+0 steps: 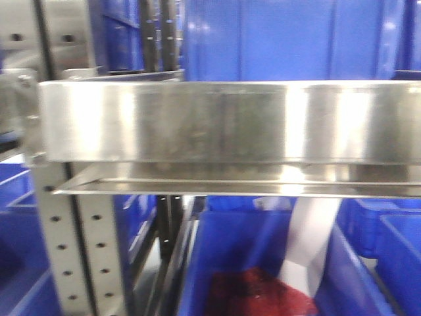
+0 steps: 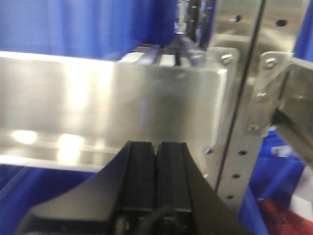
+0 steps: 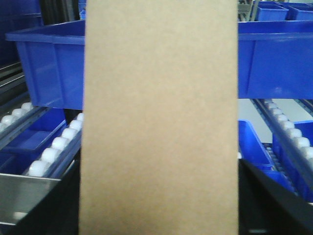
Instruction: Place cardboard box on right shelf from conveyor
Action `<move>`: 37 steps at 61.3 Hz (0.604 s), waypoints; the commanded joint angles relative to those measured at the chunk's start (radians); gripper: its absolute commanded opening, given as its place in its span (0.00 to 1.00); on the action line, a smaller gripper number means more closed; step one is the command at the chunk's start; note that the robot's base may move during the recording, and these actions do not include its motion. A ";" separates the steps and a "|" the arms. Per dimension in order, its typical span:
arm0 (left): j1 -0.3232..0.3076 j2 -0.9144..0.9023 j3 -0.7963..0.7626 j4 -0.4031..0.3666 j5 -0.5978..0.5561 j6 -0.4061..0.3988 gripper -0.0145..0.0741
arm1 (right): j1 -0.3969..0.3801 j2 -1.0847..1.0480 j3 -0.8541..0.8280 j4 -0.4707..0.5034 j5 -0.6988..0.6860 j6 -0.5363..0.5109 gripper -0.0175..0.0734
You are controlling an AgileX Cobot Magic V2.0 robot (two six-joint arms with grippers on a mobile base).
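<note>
Left gripper [image 2: 156,169]: bottom centre of the left wrist view; black pads pressed flat together.
Right gripper [image 3: 159,215]: dark fingers [image 3: 276,205] in the lower corners of the right wrist view, clamped on the cardboard box [image 3: 159,117].
Box position: upright, filling mid-frame from top to bottom.
Right shelf [image 1: 230,122]: steel front lip spanning the front view.
Perforated upright [image 1: 66,250]: lower left, under the lip.
White rollers [image 3: 54,147]: tracks either side, beyond the box.
Blue bins [image 3: 274,58]: farthest back.

left hand [image 2: 156,147]: fingers pressed together | right hand [image 3: 159,210]: gripping cardboard box [image 3: 159,98]
</note>
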 commanded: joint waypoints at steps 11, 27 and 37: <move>-0.001 -0.015 0.010 -0.006 -0.085 0.000 0.03 | -0.004 0.016 -0.025 -0.020 -0.106 -0.006 0.36; -0.001 -0.015 0.010 -0.006 -0.085 0.000 0.03 | -0.004 0.016 -0.025 -0.020 -0.106 -0.006 0.36; -0.001 -0.013 0.010 -0.006 -0.085 0.000 0.03 | -0.004 0.016 -0.025 -0.020 -0.106 -0.006 0.36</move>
